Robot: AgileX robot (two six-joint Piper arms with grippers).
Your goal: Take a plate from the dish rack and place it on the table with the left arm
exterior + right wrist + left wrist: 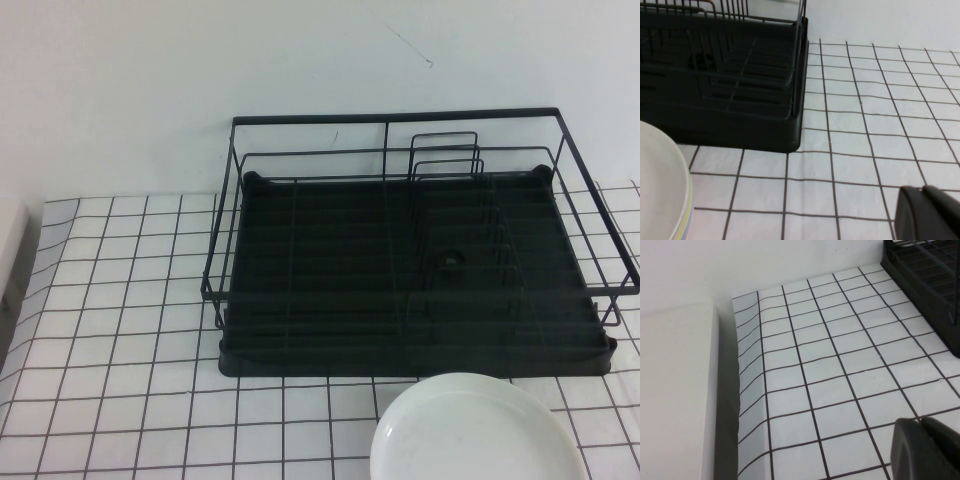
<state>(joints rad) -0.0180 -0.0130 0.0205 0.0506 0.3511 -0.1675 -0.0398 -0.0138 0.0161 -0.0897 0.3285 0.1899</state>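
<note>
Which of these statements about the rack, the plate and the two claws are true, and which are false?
1. The dish rack holds no plate. True.
2. The white plate lies on the table in front of the rack. True.
3. The left claw grips the plate. False: it is shut on nothing, over tiles left of the rack.
4. The right claw is inside the rack. False: it is over tiles beside the rack.
</note>
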